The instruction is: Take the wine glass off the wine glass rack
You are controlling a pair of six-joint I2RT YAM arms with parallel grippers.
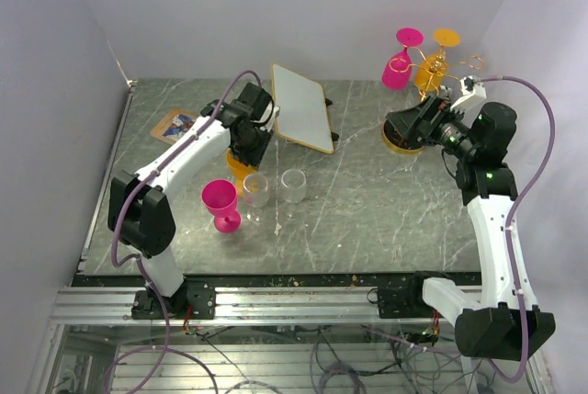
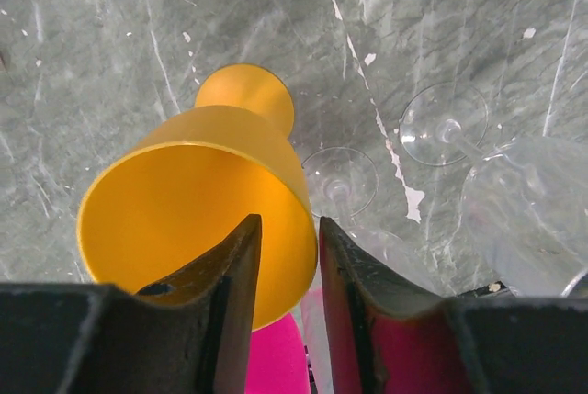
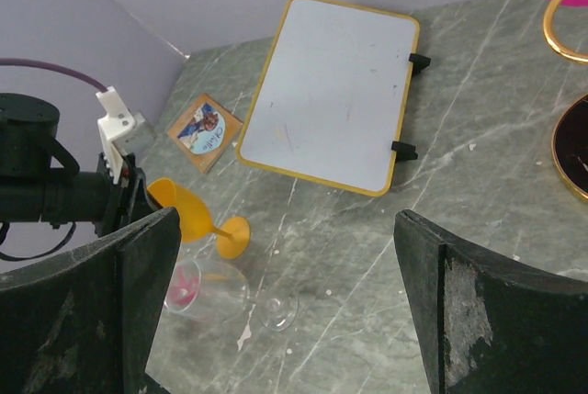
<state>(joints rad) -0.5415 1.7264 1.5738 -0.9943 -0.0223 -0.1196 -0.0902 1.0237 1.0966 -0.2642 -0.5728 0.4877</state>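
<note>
The wine glass rack (image 1: 452, 61), thin gold wire on a round dark base (image 1: 397, 146), stands at the back right. A pink wine glass (image 1: 399, 68) and an orange one (image 1: 432, 68) hang upside down from it. My right gripper (image 1: 409, 126) is wide open up by the rack, nothing between its fingers (image 3: 496, 311). An orange wine glass (image 2: 202, 201) stands on the table left of centre. My left gripper (image 2: 287, 229) straddles its rim, one finger inside the bowl, one outside, jaws parted with a thin gap showing.
A pink glass (image 1: 220, 201) and two clear glasses (image 1: 255, 189) (image 1: 294, 185) stand near the orange one. A yellow-framed whiteboard (image 1: 301, 106) lies at the back centre, a small picture card (image 1: 175, 124) at the back left. Walls close in on three sides.
</note>
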